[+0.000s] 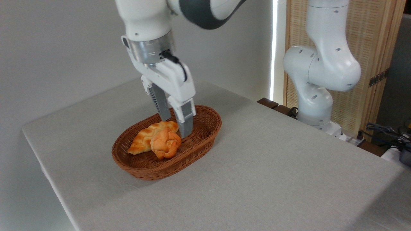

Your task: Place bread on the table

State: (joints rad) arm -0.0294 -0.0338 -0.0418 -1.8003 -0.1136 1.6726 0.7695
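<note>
There are two pieces of bread, both in the one wicker basket (pixel 205 136): one small deep-orange knotted bun (pixel 165 143) on the near right and one longer, paler braided loaf (pixel 146 137) to its left. One grey bench (pixel 273 166) carries that single basket. One robot arm (pixel 321 67) ends in one claw (pixel 176 125) with two fingers.

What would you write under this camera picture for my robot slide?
Open claw hovers over the wicker basket, beside the orange bun and braided loaf.
</note>
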